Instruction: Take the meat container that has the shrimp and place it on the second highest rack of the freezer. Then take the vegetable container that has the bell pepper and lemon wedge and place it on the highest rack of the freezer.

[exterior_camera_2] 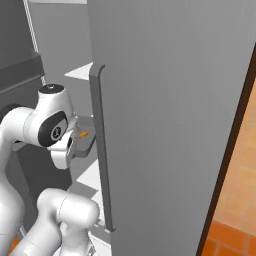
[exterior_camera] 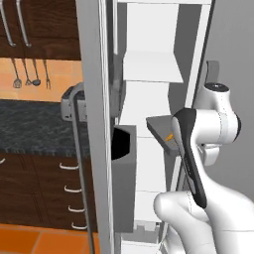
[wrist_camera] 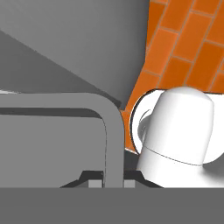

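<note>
Gripper [wrist_camera: 113, 177] is pinched tight on the rim of the grey tray [wrist_camera: 109, 127]. In the hand view that rim runs right down between my two finger tips, with the orange floor [wrist_camera: 183, 48] off to the right behind it. Going left to right in the left base view: a few utensils [exterior_camera: 31, 74] hang on the wall over a dark counter [exterior_camera: 34, 131], with brown drawers [exterior_camera: 49, 188] underneath. Next is the edge of the open door [exterior_camera: 94, 124] with a grey bin [exterior_camera: 124, 183] on its inner side, then the freezer [exterior_camera: 149, 104] and its white interior. A white rack [exterior_camera: 151, 67] sticks out up high, and the tray [exterior_camera: 161, 129] hangs a bit below it, in front of the white back wall, looking tilted from here. The shrimp [exterior_camera: 170, 138] is a tiny orange bit in the tray, right next to my forearm, which covers the rest of the tray. I honestly can't tell if the tray is touching any rack or which level it lines up with. From the right base view the tray [exterior_camera_2: 82, 142] sits just left of another big grey door [exterior_camera_2: 175, 125] and its long handle [exterior_camera_2: 100, 150], shrimp [exterior_camera_2: 83, 134] on top, white racks above and below it.
</note>
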